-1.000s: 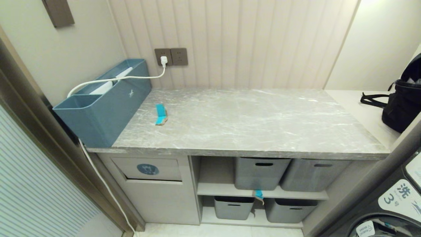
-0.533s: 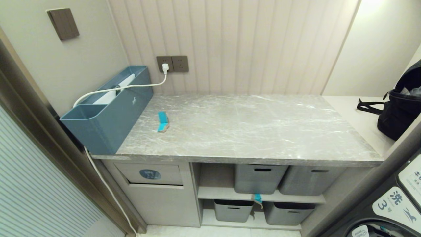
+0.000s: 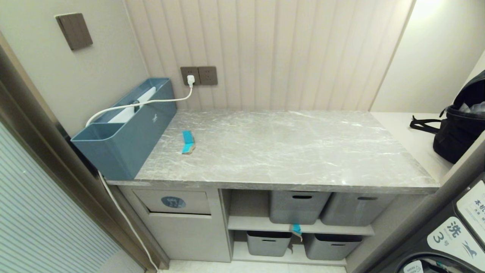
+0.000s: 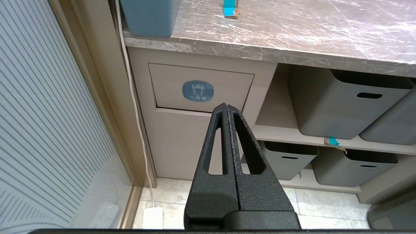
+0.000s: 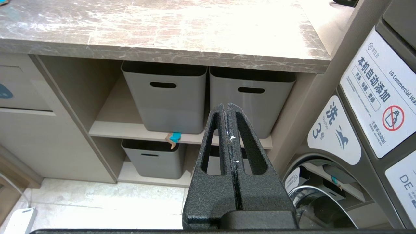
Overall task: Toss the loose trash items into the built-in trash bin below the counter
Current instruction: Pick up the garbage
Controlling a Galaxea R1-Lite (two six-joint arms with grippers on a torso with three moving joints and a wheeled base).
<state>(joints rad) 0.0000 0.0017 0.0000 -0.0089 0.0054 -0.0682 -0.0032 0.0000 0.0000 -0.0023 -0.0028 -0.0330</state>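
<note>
1. Two scraps are loose. One scrap (image 3: pixel 187 142) lies flat on the surface (image 3: pixel 288 151) toward its left end, near the teal box (image 3: pixel 125 129) but apart from it. The shelf scrap (image 3: pixel 296 228) hangs over the front lip of the middle shelf (image 3: pixel 257 224), below the left one of the two upper tubs (image 3: pixel 299 206).
2. The bin flap (image 3: pixel 172 202) sits under the surface's left end, directly below the box, and looks closed.
3. The left pincer (image 4: pixel 226 109) is pressed shut with nothing in it, held out in front of the flap and above surface height. The right pincer (image 5: pixel 227 109) is also shut and empty, facing the tubs. Neither arm shows in the head view.
4. The step in hand looks like the approach, with nothing picked up yet. The left arm seems the better pick for the scrap on the surface, since both scrap and flap lie on its side.
5. That scrap's long axis runs roughly front to back on the surface, leaning slightly, tape face up and cardboard showing at the near end. The fingers should open, come down from above and close across the narrow width.
6. It is thin and flat, so the tips probably need to touch the slab, and it may slide on the gloss.
7. The shelf scrap's axis is hard to read; its tan tail droops downward.
</note>
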